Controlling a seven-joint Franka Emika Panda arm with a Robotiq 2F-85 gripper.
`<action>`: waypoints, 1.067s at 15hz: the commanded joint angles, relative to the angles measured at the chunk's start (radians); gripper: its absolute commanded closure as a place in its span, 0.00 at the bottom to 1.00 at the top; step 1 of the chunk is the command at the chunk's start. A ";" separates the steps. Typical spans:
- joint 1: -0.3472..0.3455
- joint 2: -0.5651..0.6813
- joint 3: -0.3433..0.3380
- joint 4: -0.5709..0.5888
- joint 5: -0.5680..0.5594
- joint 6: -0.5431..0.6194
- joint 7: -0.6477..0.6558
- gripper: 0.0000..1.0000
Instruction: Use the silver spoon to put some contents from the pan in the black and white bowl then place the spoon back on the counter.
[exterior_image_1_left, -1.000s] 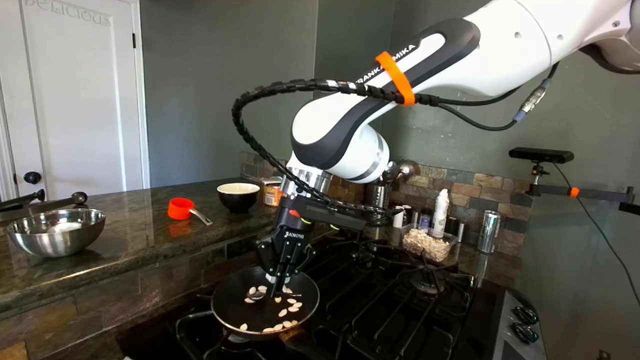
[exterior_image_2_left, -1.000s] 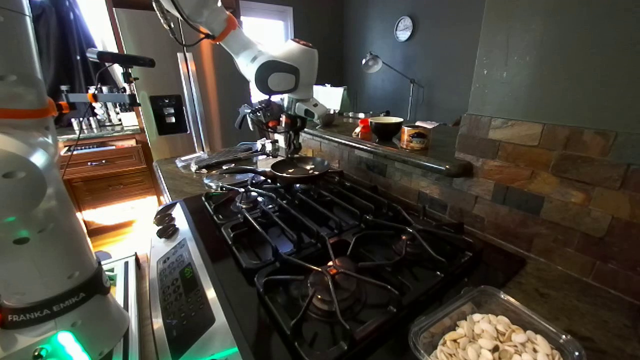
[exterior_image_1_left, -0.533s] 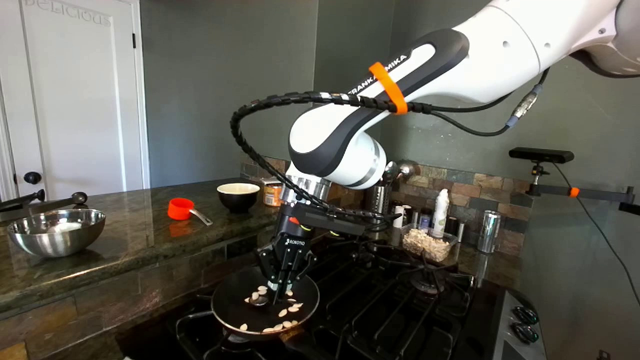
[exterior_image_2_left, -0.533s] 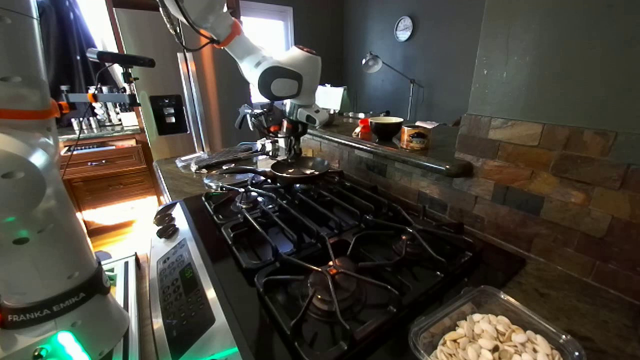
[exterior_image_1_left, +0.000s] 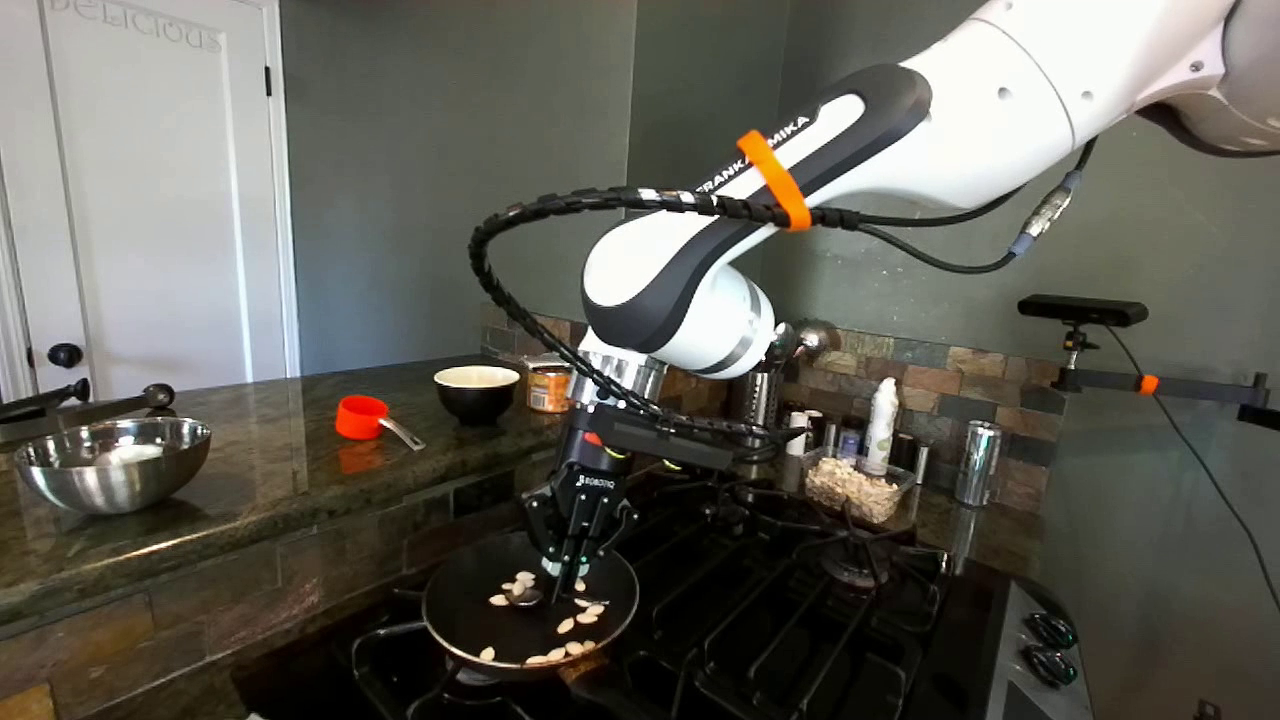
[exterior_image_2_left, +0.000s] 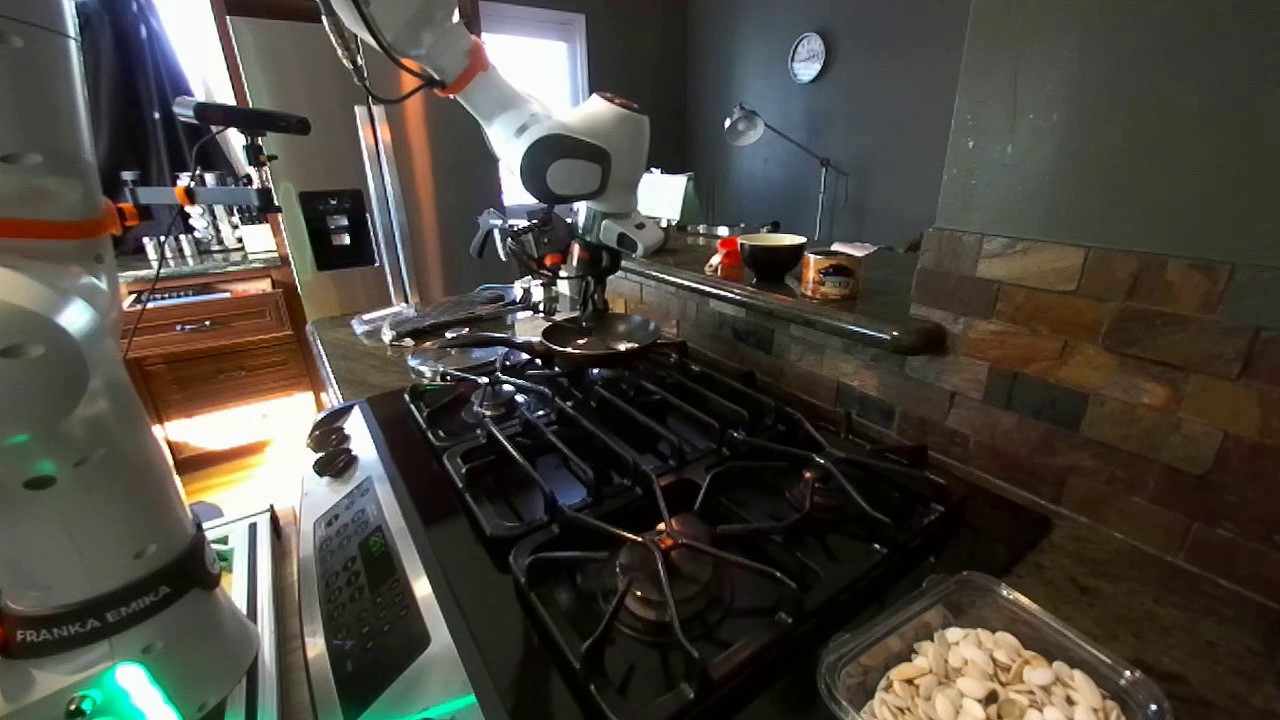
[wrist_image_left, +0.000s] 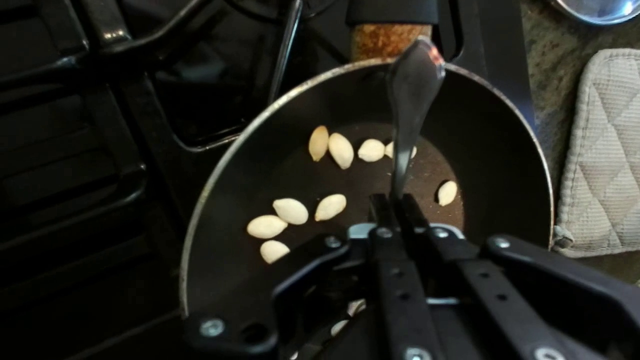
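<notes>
In the wrist view my gripper (wrist_image_left: 396, 201) is shut on the silver spoon (wrist_image_left: 411, 95), whose handle tilts up towards the pan's handle side. The spoon's round end (exterior_image_1_left: 524, 597) is low in the black pan (exterior_image_1_left: 465, 625), among pale chunks (exterior_image_1_left: 566, 626). One chunk (exterior_image_1_left: 518, 588) is at that round end; whether it lies in the spoon I cannot tell. More chunks (wrist_image_left: 291, 211) are spread over the pan floor. The black and white bowl (exterior_image_1_left: 477, 398) stands upright on the raised counter (exterior_image_1_left: 285, 470), beyond the pan and apart from my gripper.
A red measuring cup (exterior_image_1_left: 362, 417), steel mixing bowl (exterior_image_1_left: 112, 472) and orange-brown can (exterior_image_1_left: 548, 390) share the counter. Stove grates (exterior_image_2_left: 640, 480) surround the pan. A clear tub of chunks (exterior_image_2_left: 985, 680) sits beyond the stove. A quilted pad (wrist_image_left: 607, 150) lies beside the pan.
The arm has come down a little, and the gripper with the spoon has shifted slightly right in both exterior views. Chunks near the spoon's round end have moved a bit. The grip stays the same.
</notes>
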 joint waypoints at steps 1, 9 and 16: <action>-0.008 0.013 -0.007 0.016 0.021 -0.017 -0.005 0.98; -0.005 0.038 -0.017 0.053 -0.021 -0.001 0.016 0.98; 0.007 0.055 -0.014 0.085 -0.068 -0.012 0.026 0.98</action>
